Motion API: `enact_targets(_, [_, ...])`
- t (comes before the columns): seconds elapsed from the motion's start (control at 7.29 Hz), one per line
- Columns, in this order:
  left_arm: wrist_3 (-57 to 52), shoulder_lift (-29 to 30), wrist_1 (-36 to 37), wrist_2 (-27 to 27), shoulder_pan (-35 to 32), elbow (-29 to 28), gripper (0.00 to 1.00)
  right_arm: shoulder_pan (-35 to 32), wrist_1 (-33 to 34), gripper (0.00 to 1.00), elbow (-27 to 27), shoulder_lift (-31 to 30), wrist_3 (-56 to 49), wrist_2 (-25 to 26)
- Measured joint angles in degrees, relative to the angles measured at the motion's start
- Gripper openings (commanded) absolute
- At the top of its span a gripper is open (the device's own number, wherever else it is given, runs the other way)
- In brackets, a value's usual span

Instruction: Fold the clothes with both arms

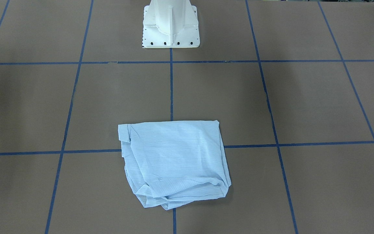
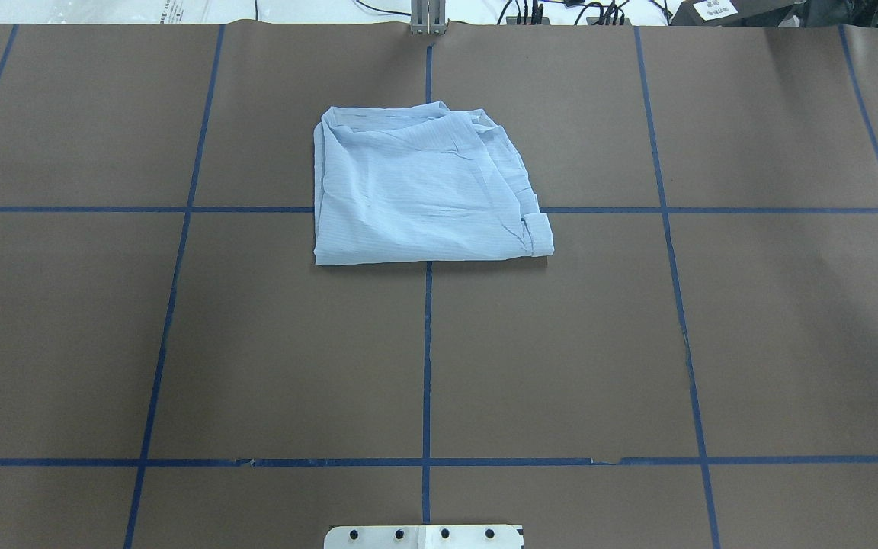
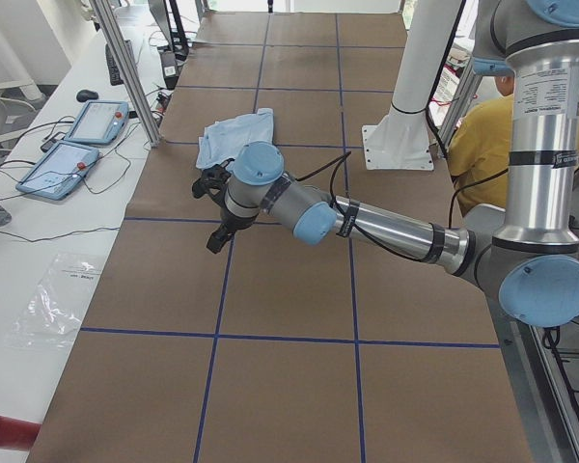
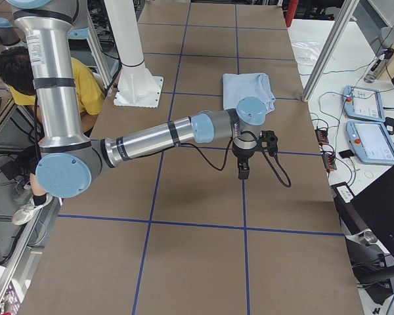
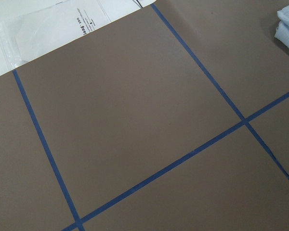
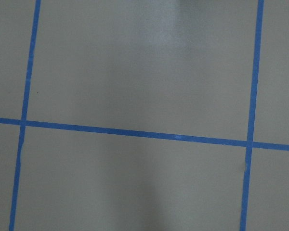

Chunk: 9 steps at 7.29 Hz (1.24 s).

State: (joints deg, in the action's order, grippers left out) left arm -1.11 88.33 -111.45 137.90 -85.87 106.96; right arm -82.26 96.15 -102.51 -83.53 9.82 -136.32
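Shirt (image 2: 424, 191) lies folded in a rumpled rectangle on the worktop (image 2: 180, 343), astride the centre tape line (image 2: 427, 343). Expect thin, limp, light cloth; you should pinch its doubled corners. Left claw (image 3: 215, 241) and right claw (image 4: 243, 172) hang apart from it; both are open.

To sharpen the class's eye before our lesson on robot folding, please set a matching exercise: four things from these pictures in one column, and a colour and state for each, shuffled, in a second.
Column one:
1. shirt
2. robot stand
3. plastic bag
4. tape lines

Column two:
A. clear, lying flat beyond the edge of the brown cover
B. light blue, folded, on the brown cover
C. dark blue, forming a grid
D. white, standing upright

Pairs: 1-B; 2-D; 3-A; 4-C
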Motion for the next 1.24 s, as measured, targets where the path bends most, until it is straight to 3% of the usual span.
enact_targets(1.24, [-0.12,0.08,-0.17,0.00,0.00,0.51,1.00,0.66,-0.09,1.00,0.29,0.88,-0.09,-0.06])
